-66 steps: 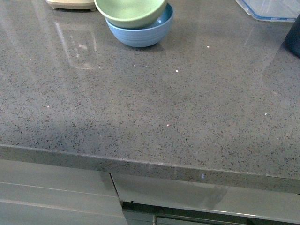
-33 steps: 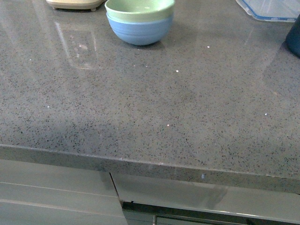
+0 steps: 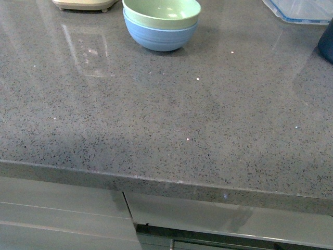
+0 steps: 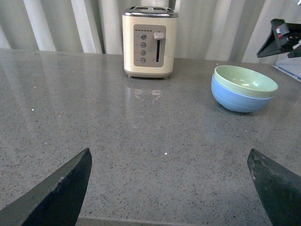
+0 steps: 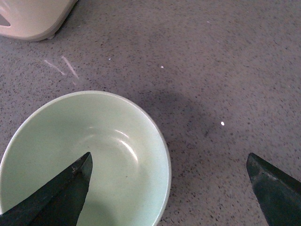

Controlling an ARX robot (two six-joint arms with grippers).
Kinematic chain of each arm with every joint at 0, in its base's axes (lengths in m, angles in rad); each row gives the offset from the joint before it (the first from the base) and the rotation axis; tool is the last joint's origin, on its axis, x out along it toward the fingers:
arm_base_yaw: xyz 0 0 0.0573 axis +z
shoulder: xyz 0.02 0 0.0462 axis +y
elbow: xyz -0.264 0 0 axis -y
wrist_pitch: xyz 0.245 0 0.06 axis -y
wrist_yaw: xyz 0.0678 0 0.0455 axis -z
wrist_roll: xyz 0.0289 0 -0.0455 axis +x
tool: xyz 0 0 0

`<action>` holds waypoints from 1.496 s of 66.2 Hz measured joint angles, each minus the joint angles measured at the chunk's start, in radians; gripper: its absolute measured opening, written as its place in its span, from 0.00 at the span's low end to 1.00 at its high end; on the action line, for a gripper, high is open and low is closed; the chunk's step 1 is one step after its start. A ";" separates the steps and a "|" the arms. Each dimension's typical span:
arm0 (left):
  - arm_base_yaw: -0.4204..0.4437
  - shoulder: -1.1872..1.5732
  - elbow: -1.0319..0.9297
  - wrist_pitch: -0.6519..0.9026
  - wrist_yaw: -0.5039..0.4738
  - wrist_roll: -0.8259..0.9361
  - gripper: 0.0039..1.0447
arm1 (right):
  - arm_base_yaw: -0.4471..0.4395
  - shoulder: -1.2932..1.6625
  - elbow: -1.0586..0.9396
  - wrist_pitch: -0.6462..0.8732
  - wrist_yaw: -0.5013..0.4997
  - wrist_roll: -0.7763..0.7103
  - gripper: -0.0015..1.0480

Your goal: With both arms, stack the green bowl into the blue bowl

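The green bowl point(image 3: 162, 12) sits nested upright inside the blue bowl point(image 3: 160, 36) at the far middle of the grey counter; the left wrist view shows the green bowl point(image 4: 244, 80) in the blue bowl point(image 4: 235, 98) too. Neither arm shows in the front view. My left gripper point(image 4: 169, 162) is open low over bare counter, well short of the bowls. My right gripper point(image 5: 169, 162) is open above the green bowl point(image 5: 89, 160), one fingertip point(image 5: 77, 176) over its inside, the other over the counter, holding nothing. In the left wrist view, part of the right gripper point(image 4: 282, 37) hangs above the bowls.
A cream toaster point(image 4: 149, 41) stands at the back left of the bowls. A clear container with a blue rim point(image 3: 299, 10) and a dark navy pot point(image 3: 327, 41) are at the far right. The counter's front edge point(image 3: 166, 182) runs above grey drawers.
The green bowl, tilted on the blue bowl's rim a second ago, has settled level inside it. The stacked pair has shifted slightly right.
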 joint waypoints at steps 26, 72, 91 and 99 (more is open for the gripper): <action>0.000 0.000 0.000 0.000 0.000 0.000 0.94 | -0.229 -0.368 -0.402 0.136 -0.063 0.046 0.90; 0.000 0.000 0.000 0.000 0.000 0.000 0.94 | -0.402 -0.814 -0.866 0.218 -0.076 0.087 0.90; 0.000 0.000 0.000 0.000 -0.001 0.000 0.94 | -0.364 -1.027 -1.419 1.101 -0.058 -0.111 0.37; 0.000 0.000 0.000 0.000 0.000 0.000 0.94 | -0.364 -1.093 -1.542 1.136 -0.058 -0.120 0.15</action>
